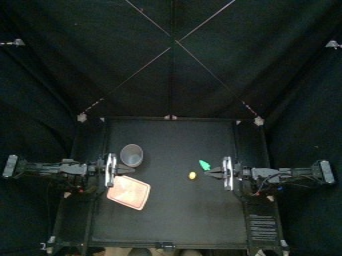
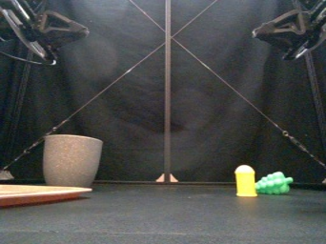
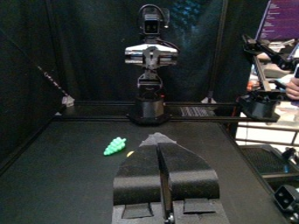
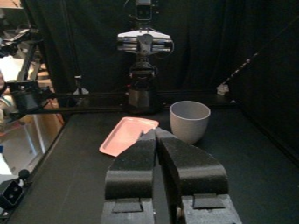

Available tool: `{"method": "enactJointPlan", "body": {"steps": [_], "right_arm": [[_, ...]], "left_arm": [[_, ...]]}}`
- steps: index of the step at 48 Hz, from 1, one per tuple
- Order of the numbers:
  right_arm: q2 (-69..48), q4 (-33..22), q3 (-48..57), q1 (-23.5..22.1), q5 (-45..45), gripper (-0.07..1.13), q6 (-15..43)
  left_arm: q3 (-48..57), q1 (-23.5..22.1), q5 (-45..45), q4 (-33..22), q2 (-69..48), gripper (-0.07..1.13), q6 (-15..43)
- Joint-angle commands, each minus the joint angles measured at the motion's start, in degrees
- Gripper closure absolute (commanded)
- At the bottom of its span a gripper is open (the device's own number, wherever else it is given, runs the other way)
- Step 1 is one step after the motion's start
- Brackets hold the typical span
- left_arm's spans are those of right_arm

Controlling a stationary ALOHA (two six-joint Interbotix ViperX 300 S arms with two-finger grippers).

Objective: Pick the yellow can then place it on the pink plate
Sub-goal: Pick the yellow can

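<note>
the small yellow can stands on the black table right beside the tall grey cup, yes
No. The small yellow can stands on the black table beside the bumpy green toy, not the tall grey speckled cup, which is far over by the flat pink tray. The front view shows it.

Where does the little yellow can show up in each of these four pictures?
Top view: the small yellow can, below centre, slightly right.
Front view: standing at lower right.
Left wrist view: seemingly a yellowish sliver near the green toy.
Right wrist view: not visible.
Shared landmark: the bumpy green toy beside it, absent from the right wrist view.
</note>
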Motion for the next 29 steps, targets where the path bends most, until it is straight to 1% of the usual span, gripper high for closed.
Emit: {"method": "enactJointPlan", "body": {"steps": [1, 7, 13, 19, 23, 29], "right_arm": [[2.46, 0.62, 0.44, 0.35, -0.09, 1.03, 0.88], [7.38, 0.88, 0.35, -0.35, -0.09, 1.03, 1.32], [12.57, 0.62, -0.7, -0.44, -0.18, 1.03, 1.41], [18.19, 1.67, -0.09, 0.0, -0.26, 1.03, 1.58], [22.06, 3.6, 1.32, 1.05, -0.53, 1.03, 1.58], [27.25, 8.79, 2.72, 1.05, -1.05, 1.02, 1.41]], "left_arm": [[-2.2, -0.18, 1.93, 0.62, 0.44, 1.13, 0.26], [-2.55, -0.09, 4.31, 0.88, 0.53, 1.06, 0.18], [-1.93, -0.09, 4.57, 0.79, 0.53, 1.05, 0.09], [-0.53, -0.44, 4.57, 0.09, 0.44, 1.05, -0.26], [0.53, -0.62, 4.57, -1.23, 0.44, 1.05, -0.26], [1.58, -0.7, 4.57, -3.52, 0.44, 1.04, -0.18]]}}
